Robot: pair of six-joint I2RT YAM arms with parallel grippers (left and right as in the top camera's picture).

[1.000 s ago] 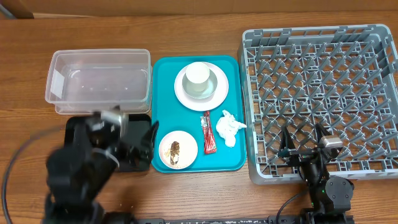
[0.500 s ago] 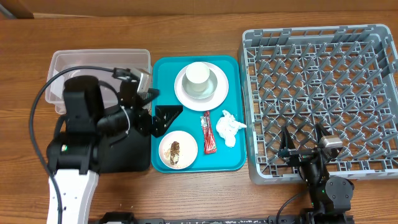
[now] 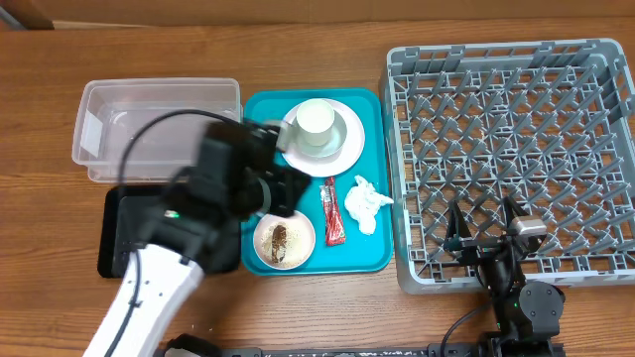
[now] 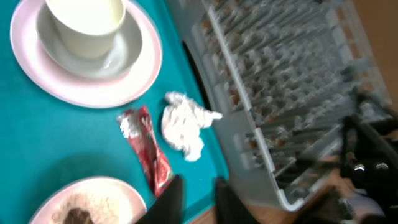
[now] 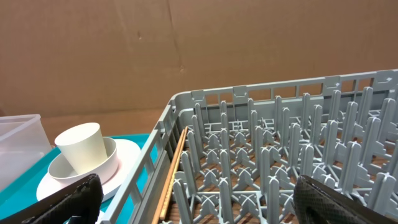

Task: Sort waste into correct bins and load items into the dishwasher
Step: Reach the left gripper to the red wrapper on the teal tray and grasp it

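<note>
On the teal tray [image 3: 260, 119] a white cup [image 3: 317, 121] stands in a bowl on a white plate [image 3: 342, 149]. A red wrapper [image 3: 331, 211] and a crumpled tissue [image 3: 365, 203] lie mid-tray, and a small plate with food scraps [image 3: 284, 240] sits at the front. My left gripper [image 3: 286, 188] hovers over the tray's left half. In the left wrist view its fingers [image 4: 168, 199] stand narrowly apart with only tray between them [image 4: 198, 182], just below the wrapper [image 4: 148, 152] and tissue [image 4: 181, 124]. My right gripper [image 5: 208, 208] rests wide open at the grey dish rack's [image 3: 511, 159] front edge.
A clear plastic bin [image 3: 159, 129] stands left of the tray, with a black bin [image 3: 124, 238] in front of it. A wooden stick [image 5: 174, 168] lies along the rack's inner left wall. Brown cardboard backs the table.
My left arm swung right from over the black bin to above the tray, and its jaws narrowed. The right arm has not moved.
</note>
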